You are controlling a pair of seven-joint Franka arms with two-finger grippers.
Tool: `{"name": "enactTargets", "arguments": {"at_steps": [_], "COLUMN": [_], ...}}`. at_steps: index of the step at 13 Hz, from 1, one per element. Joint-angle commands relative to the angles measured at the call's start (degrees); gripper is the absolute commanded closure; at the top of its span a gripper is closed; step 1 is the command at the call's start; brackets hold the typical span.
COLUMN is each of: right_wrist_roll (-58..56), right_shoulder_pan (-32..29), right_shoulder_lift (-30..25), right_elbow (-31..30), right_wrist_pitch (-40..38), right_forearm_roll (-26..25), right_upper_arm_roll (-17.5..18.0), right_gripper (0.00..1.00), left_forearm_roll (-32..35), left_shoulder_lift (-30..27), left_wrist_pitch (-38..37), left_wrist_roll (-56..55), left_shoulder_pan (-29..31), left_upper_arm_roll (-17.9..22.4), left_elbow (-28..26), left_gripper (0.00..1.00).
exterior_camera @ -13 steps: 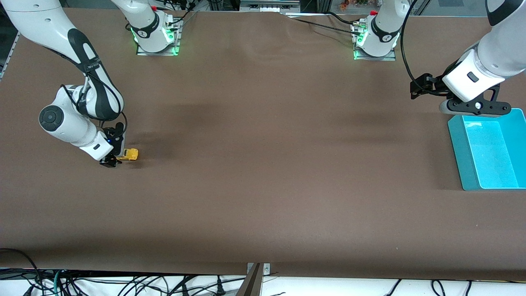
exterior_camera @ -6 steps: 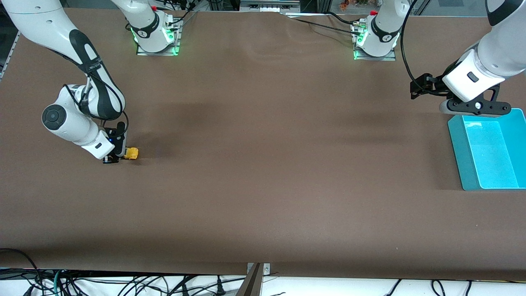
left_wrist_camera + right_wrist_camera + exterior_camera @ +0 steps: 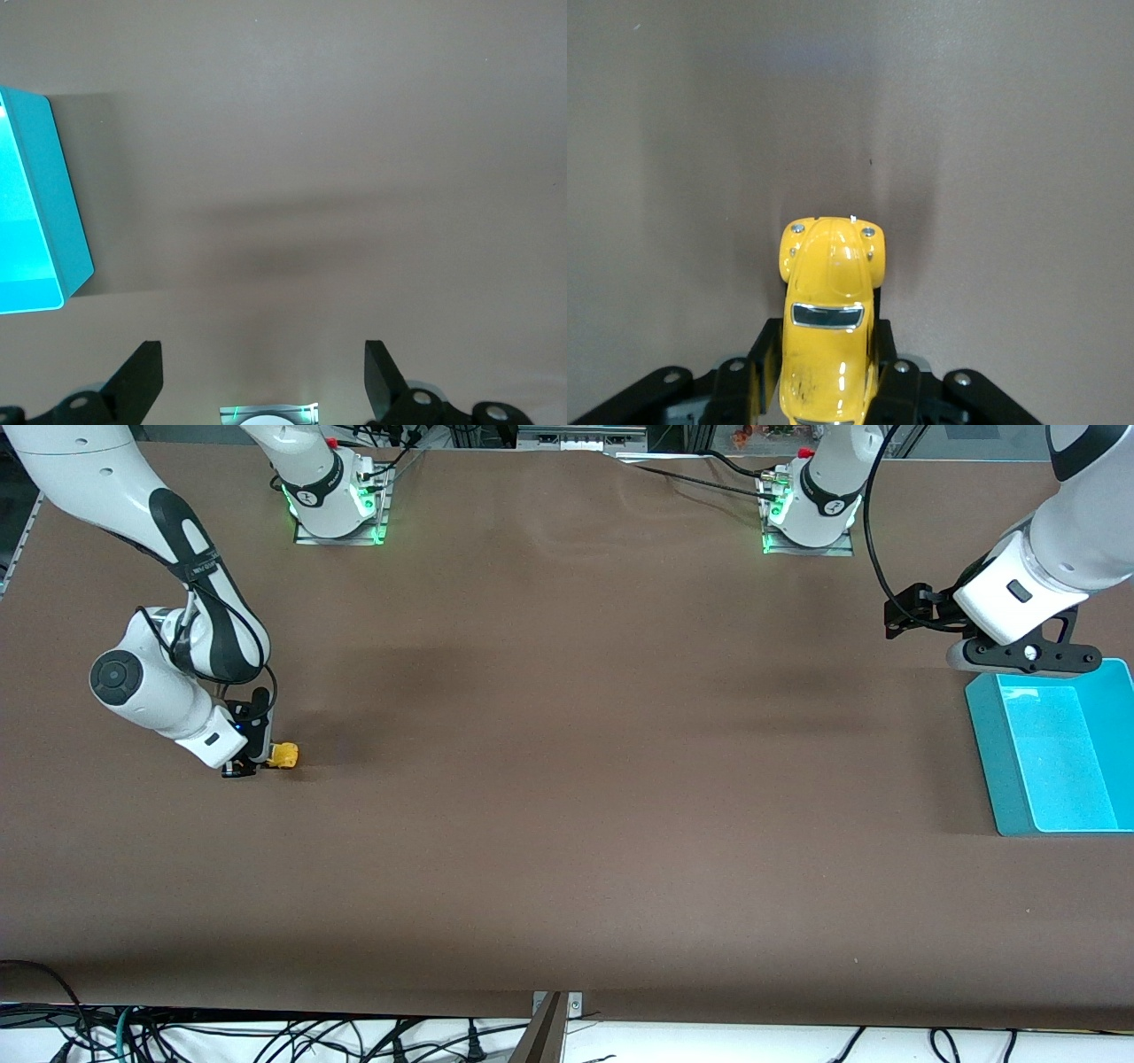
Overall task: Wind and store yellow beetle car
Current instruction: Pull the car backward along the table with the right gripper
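Observation:
The yellow beetle car (image 3: 284,755) rests on the brown table near the right arm's end. My right gripper (image 3: 257,763) is down at the table and shut on the car's rear half. In the right wrist view the yellow beetle car (image 3: 829,310) fills the space between the two black fingers (image 3: 764,354), which press its sides, and its rounded nose points away from the wrist. My left gripper (image 3: 263,376) hangs open over bare table beside the teal bin (image 3: 1054,753), with nothing between its fingers.
The teal bin (image 3: 40,212) sits at the left arm's end of the table, its inside bare. Both arm bases (image 3: 337,500) stand along the table's edge farthest from the front camera. Cables hang below the near edge.
My right gripper slid in over the car's rear and its fingers closed onto the body. The car stayed in place. The left arm has not moved.

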Motion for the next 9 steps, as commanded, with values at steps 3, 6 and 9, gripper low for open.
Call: {"name": "enactTargets", "arguments": {"at_steps": [3,6,9], "right_wrist_roll": [-3.38,-6.19,-8.83], "right_shoulder_pan": [-2.04,-3.71,-5.91], "right_shoulder_lift": [0.75,0.92,1.63], "right_elbow": [-1.05,-1.05,-0.87], "right_wrist_pitch": [1.29,1.29,1.29], "right_forearm_roll": [0.09,0.18,0.09], "right_upper_arm_roll": [0.54,0.54,0.54], "right_gripper": [0.81,0.81,0.81], "left_forearm_roll": [-0.91,-0.91,-0.91], "left_shoulder_lift": [1.06,1.06,1.06], "left_wrist_pitch": [-1.44,-1.44,-1.44], "left_wrist_roll": [1.15,1.15,1.15], "left_shoulder_pan": [0.28,0.37,0.37], "left_upper_arm_roll": [0.02,0.02,0.02], "left_elbow": [2.15,2.06,2.06], "left_gripper": [0.00,0.00,0.00]}}
